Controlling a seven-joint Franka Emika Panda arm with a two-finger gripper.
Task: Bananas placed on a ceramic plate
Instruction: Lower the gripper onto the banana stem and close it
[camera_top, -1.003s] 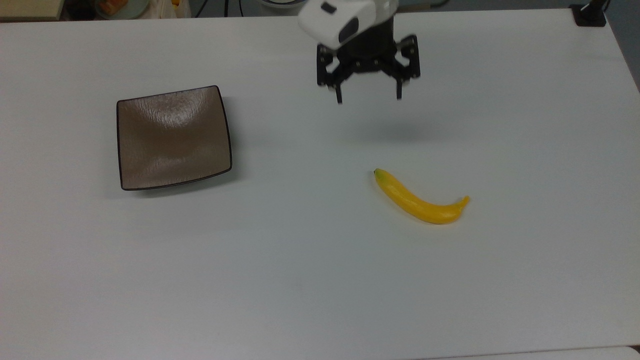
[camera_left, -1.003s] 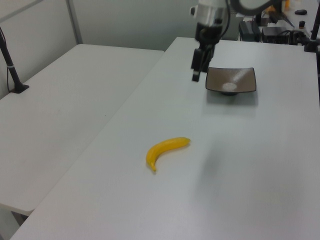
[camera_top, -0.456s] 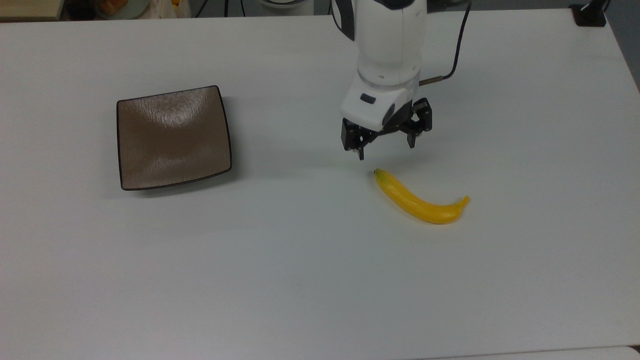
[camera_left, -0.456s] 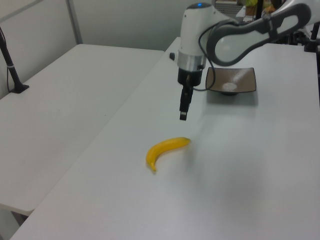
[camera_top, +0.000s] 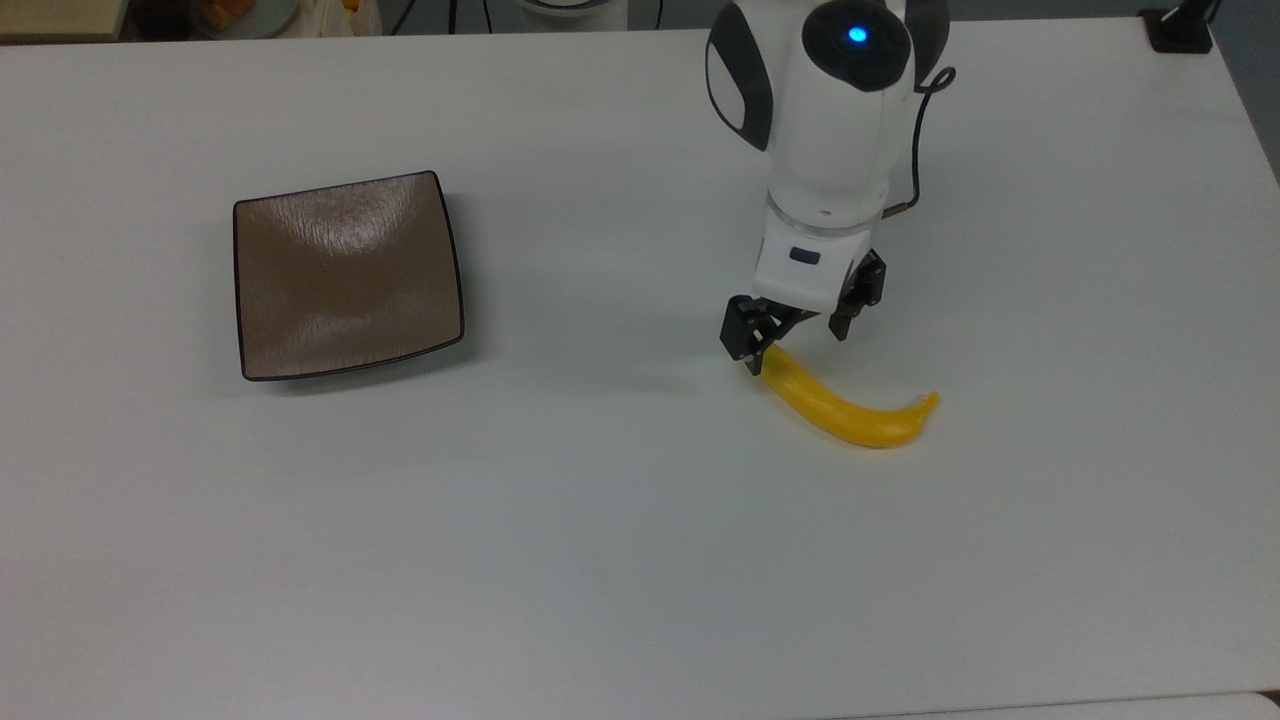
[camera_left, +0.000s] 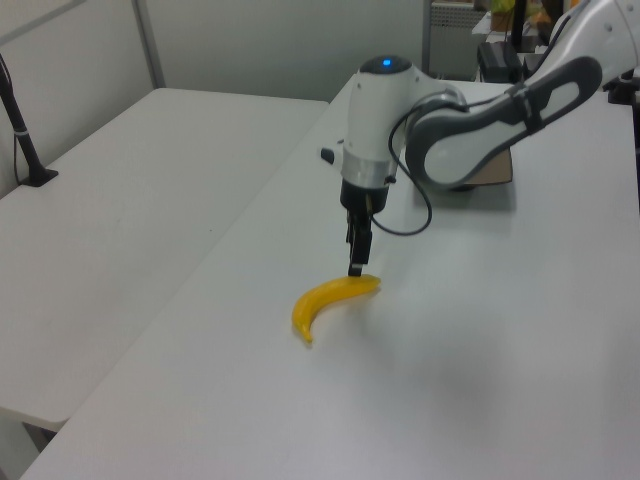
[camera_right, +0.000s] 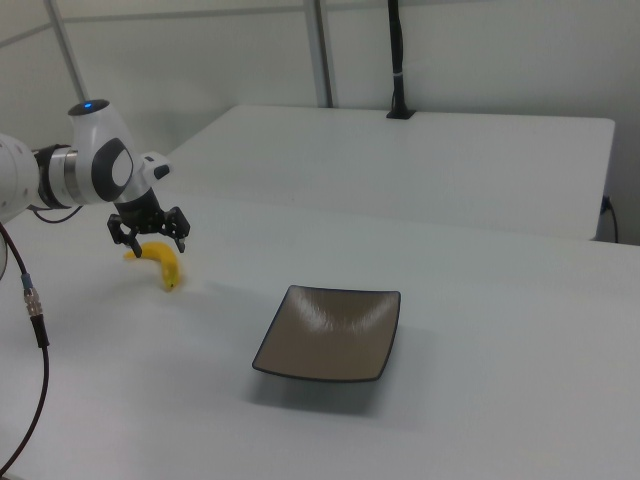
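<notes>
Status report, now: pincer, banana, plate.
Pincer open, astride banana end. Banana flat on table. Plate bare, path clear.

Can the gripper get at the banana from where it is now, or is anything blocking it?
Probably yes. The gripper is open, right above one end of the banana, which lies alone on the white table. The plate sits well away.

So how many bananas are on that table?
1. The banana lies on the white table, under the claw, well to the top view's right of the empty brown plate.
</notes>
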